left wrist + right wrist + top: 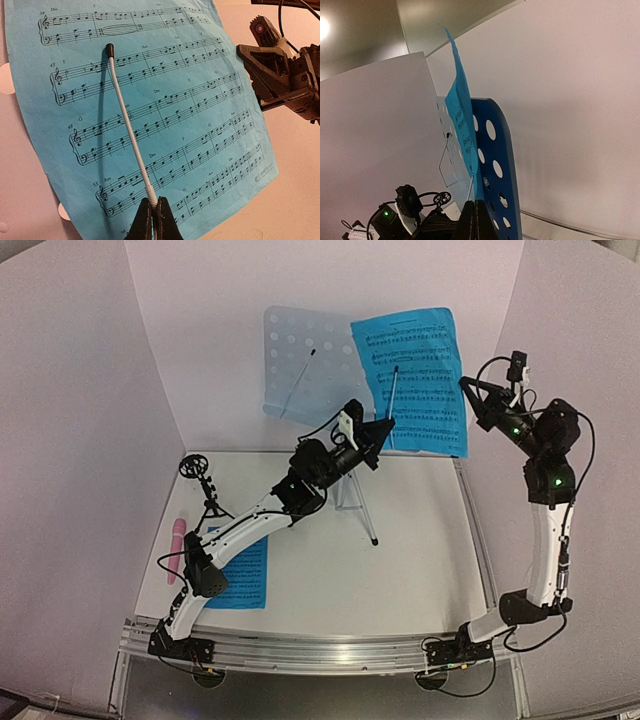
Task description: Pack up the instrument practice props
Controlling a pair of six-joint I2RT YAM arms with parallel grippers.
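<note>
The silver-tripod stand's perforated pale-blue desk (300, 360) stands at the back wall. A blue music sheet (415, 380) rests on its right half. My left gripper (385, 430) is shut on the base of the white page-holder wire (127, 120) that crosses the sheet (190, 100). My right gripper (467, 387) is shut at the sheet's right edge, and the paper (460, 110) runs down into its jaws (476, 209) in front of the desk (497, 160). A second blue sheet (243, 578) lies flat under the left arm. The pink microphone (177, 548) and black tripod mic stand (203, 483) are at the left.
White walls enclose the table on three sides, close behind the stand. The stand's silver legs (357, 505) reach onto the table middle. A second page-holder wire (297, 383) lies across the desk's bare left half. The metal rail (320, 650) runs along the near edge.
</note>
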